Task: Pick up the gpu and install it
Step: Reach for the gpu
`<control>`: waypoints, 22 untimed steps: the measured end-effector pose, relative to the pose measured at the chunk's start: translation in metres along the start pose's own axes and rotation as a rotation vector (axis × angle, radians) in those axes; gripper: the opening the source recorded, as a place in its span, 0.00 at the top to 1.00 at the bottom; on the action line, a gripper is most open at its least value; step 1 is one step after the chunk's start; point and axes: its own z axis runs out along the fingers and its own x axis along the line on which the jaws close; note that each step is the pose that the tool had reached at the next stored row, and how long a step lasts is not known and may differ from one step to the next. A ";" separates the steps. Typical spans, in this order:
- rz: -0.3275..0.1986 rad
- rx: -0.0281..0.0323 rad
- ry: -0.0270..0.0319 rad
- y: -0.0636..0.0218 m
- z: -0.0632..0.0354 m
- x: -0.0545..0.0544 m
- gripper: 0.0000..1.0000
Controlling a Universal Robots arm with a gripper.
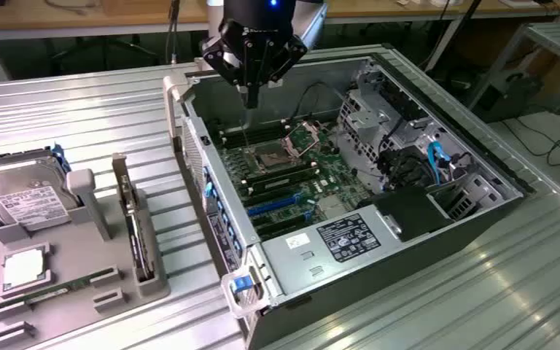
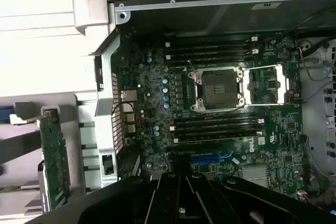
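Black and drawn to a narrow point, the gripper point(image 1: 251, 100) hangs in the upper middle of the exterior view. Its fingers are pressed together with nothing between them. It sits over the far part of the open computer case point(image 1: 475, 157), above the motherboard point(image 1: 305, 182) and near the open CPU socket point(image 1: 273, 157), whose latch frame is flipped up.

The gpu point(image 1: 136, 233) is well apart from it, at the exterior view's left. It stands on edge in a slot of the grey tray point(image 1: 85, 310), with its pale bracket end toward the upper part of the frame, untouched. Further left in the same tray a silver hard drive point(image 1: 22, 198) leans upright. Below that lie what looks like a processor chip point(image 1: 24, 267) and a green memory stick point(image 1: 58, 289).

Inside the case, blue expansion slots point(image 1: 278, 205) lie on the near side of the board, beside a labelled grey power supply point(image 1: 343, 240). In the wrist view the card shows edge-on, just outside the case wall.
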 end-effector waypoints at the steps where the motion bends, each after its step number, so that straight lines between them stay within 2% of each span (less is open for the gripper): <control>1: 0.000 -0.0001 -0.0001 -0.0009 -0.0002 0.008 0.89; 3: 0.000 -0.0001 0.0000 -0.0016 -0.0004 0.017 0.89; 6: 0.000 -0.0002 -0.0001 -0.0021 -0.0006 0.023 0.89; 22: 0.000 -0.0002 0.0002 -0.0030 -0.0008 0.031 0.89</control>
